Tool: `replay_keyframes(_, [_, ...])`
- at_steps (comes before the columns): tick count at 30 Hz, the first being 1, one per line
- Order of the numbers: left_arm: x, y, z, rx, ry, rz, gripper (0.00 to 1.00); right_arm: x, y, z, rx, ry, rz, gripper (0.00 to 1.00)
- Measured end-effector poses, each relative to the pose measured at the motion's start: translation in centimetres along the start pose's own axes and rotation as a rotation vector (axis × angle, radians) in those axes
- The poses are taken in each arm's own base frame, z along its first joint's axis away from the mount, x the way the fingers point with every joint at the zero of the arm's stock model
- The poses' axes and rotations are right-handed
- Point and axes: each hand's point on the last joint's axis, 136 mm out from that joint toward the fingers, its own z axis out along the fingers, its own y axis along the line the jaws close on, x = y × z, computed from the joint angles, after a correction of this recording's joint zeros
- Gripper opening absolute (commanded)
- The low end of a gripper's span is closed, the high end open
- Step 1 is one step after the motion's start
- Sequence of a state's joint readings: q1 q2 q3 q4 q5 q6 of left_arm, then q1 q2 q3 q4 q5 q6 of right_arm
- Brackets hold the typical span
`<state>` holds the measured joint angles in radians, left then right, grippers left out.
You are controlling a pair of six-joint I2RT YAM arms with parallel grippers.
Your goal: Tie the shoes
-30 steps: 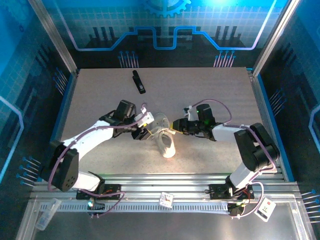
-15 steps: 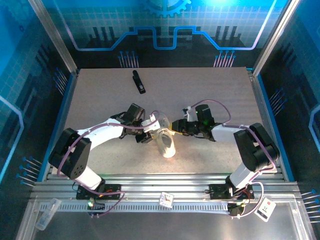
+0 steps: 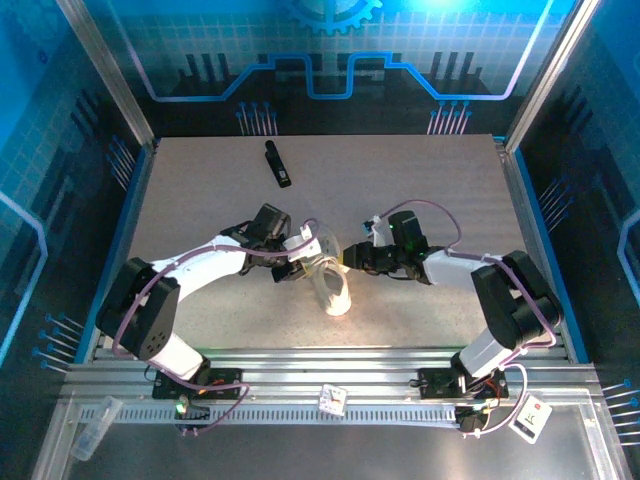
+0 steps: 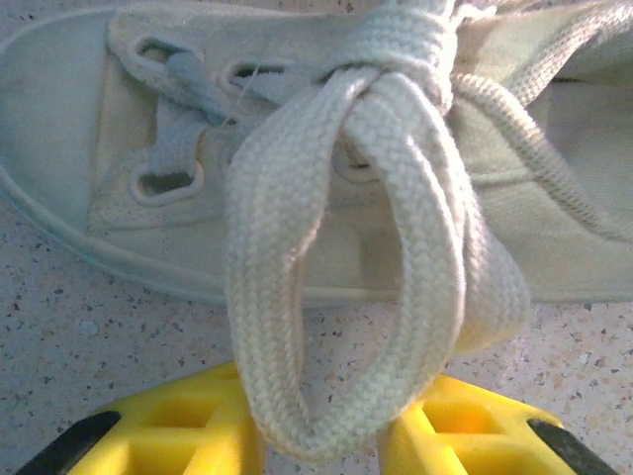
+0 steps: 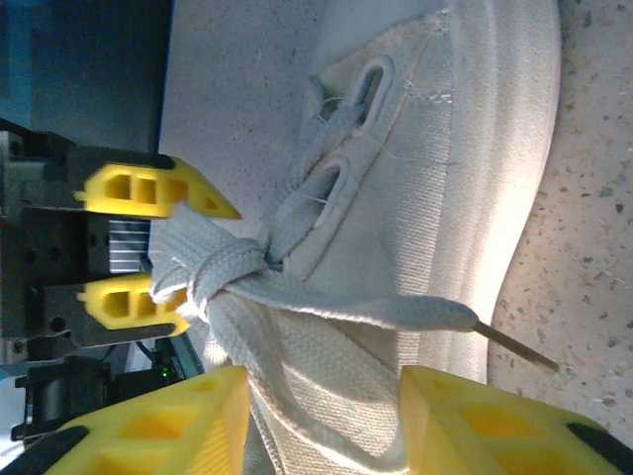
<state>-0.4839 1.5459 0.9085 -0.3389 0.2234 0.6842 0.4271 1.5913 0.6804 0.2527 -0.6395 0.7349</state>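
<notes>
The small white shoe (image 3: 331,284) lies mid-table with its toe toward the back of the table. My left gripper (image 3: 296,266) is at its left side and my right gripper (image 3: 347,258) at its right. In the left wrist view a lace loop (image 4: 297,327) hangs from the knot above the shoe (image 4: 59,148), down between the yellow fingers (image 4: 188,426) of the left gripper (image 4: 321,435). The jaws flank the loop closely and have not squeezed it. The right gripper (image 5: 321,426) stands open around a broad lace strand beside the shoe (image 5: 465,148). The knot (image 5: 223,267) sits past it, and a free lace end (image 5: 396,312) runs right.
A small black bar (image 3: 278,164) lies at the back left of the table (image 3: 420,180). Metal frame posts and blue walls border the table. Seen from the right wrist, the left gripper's fingers (image 5: 158,193) stand on either side of the knot.
The left arm swung in toward the shoe and its jaws narrowed around the lace loop. The right gripper crept left toward the shoe and its jaws widened a little.
</notes>
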Motion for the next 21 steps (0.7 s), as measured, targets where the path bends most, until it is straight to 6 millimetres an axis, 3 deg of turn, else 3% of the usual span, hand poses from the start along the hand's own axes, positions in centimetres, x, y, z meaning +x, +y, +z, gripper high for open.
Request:
replay_keyframes(7, [-0.43,0.14,-0.35,-0.008,-0.012,0.005,0.35,0.13,-0.13,0.12,0.012,0.0,-0.005,0.5])
replay_keyframes(16, [-0.7,0.13,-0.47,-0.004,-0.017,0.007,0.04,-0.09,-0.68,-0.15,0.063,-0.025,0.0,0.53])
replay_keyframes(21, [-0.74,-0.14,-0.58,0.01,-0.013,0.011,0.0,-0.27,-0.83,-0.66,0.095,-0.043,0.004,0.54])
